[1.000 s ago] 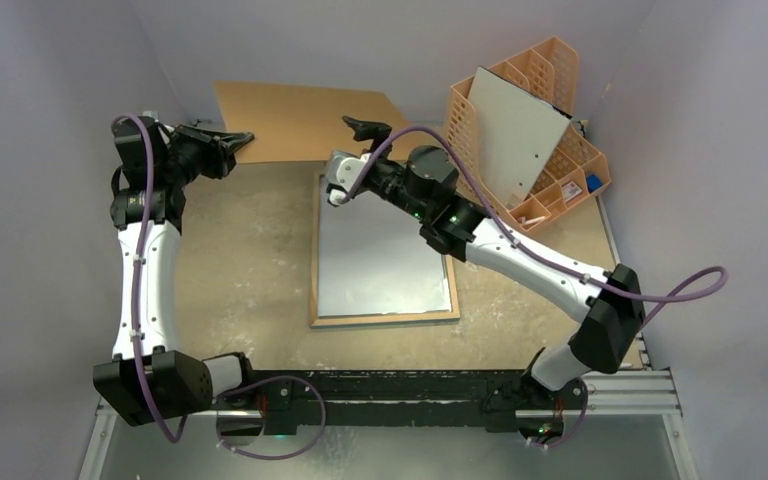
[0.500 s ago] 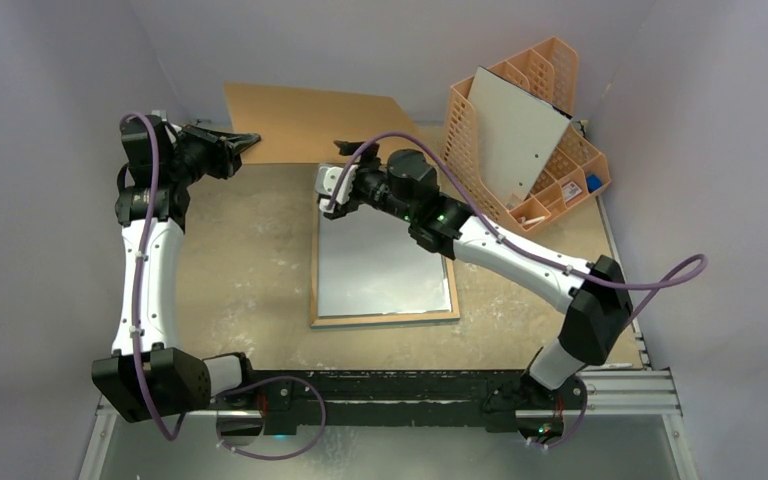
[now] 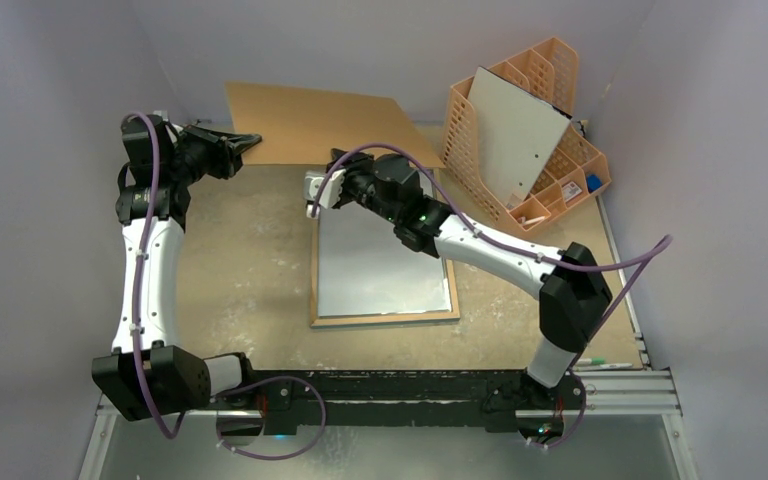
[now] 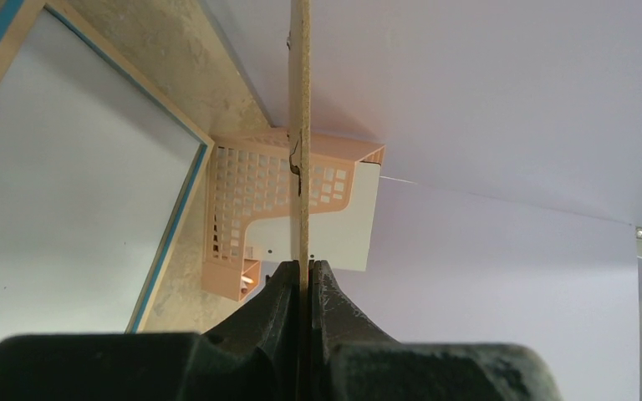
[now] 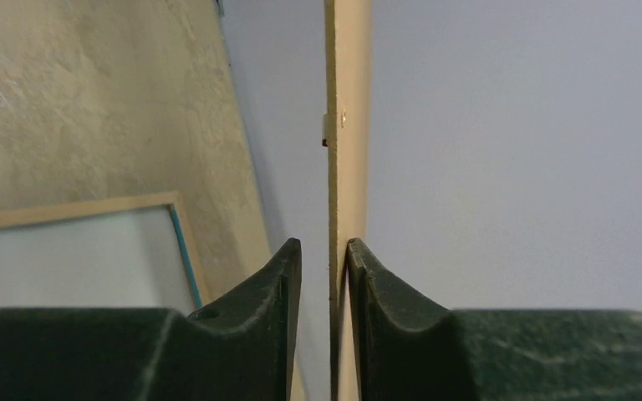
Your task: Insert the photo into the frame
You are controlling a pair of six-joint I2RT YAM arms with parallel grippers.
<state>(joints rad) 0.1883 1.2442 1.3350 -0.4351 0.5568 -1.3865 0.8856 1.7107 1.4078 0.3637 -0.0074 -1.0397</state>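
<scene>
The frame [image 3: 313, 270] lies flat mid-table, wood-coloured rim up, its pane pale grey. The photo is out of view. A brown hardboard backing [image 3: 310, 122] rests tilted at the back. My left gripper [image 3: 248, 141] is shut on the backing's left corner; in the left wrist view the thin board edge [image 4: 302, 125] is pinched between the fingers of that gripper [image 4: 303, 266]. My right gripper [image 3: 335, 157] is at the backing's near edge. In the right wrist view the board edge [image 5: 347, 100] stands between its jaws [image 5: 324, 246], touching the right finger, with a gap on the left.
An orange lattice organiser [image 3: 572, 165] stands at the back right with a grey-white board [image 3: 515, 135] leaning in it. Grey walls close in the left, back and right. The frame's rim [image 5: 75, 211] shows low left in the right wrist view.
My right gripper has moved down to the backing's near edge and its jaws have narrowed round that edge. The left gripper keeps its hold; the backing shifted slightly.
</scene>
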